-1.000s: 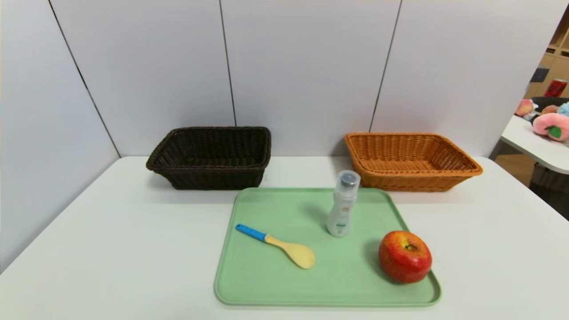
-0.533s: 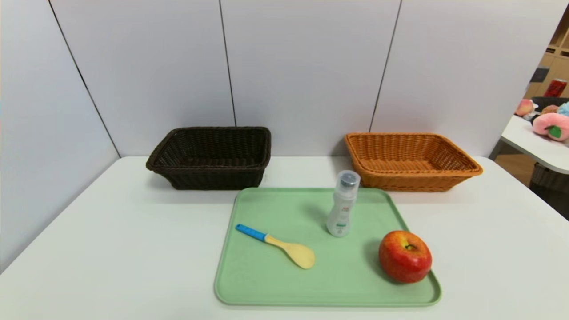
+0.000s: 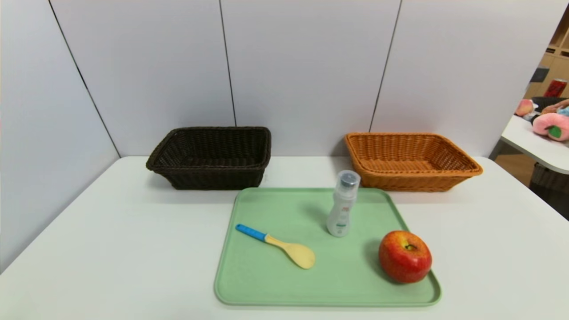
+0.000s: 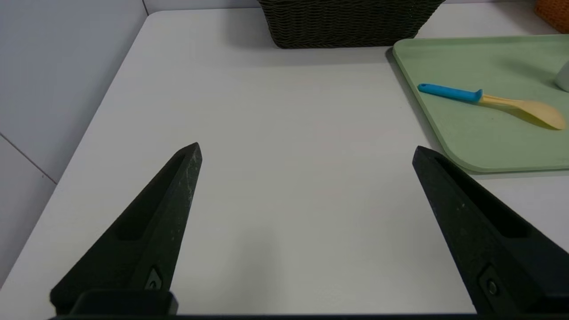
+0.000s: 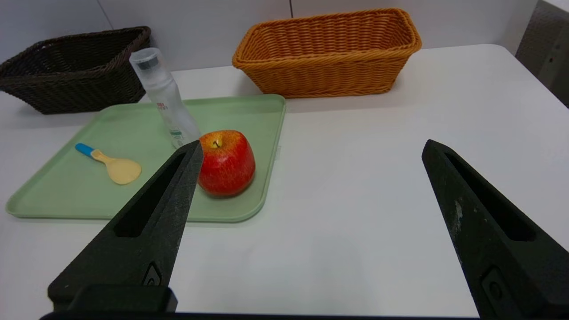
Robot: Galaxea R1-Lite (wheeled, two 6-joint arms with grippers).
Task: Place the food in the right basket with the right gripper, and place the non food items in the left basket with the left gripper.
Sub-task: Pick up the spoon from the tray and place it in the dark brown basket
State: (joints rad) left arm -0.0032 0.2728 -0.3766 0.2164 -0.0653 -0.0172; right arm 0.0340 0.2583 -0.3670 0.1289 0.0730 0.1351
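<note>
A red apple (image 3: 405,257) with a yellow stem dimple sits at the near right corner of a green tray (image 3: 275,289). On the same tray a white bottle (image 3: 342,204) with a clear grey cap stands upright, and a yellow rice spoon (image 3: 278,241) with a blue handle lies flat. The dark brown left basket (image 3: 212,156) and the orange-tan right basket (image 3: 409,160) stand behind the tray and hold nothing. My left gripper (image 4: 306,151) hangs open over bare table on the tray's left side. My right gripper (image 5: 311,149) is open over the table right of the apple (image 5: 226,162). Neither arm shows in the head view.
White wall panels close off the back and left of the white table (image 3: 111,249). A second table (image 3: 531,142) with pink plush fruits (image 3: 551,124) stands far off at the right.
</note>
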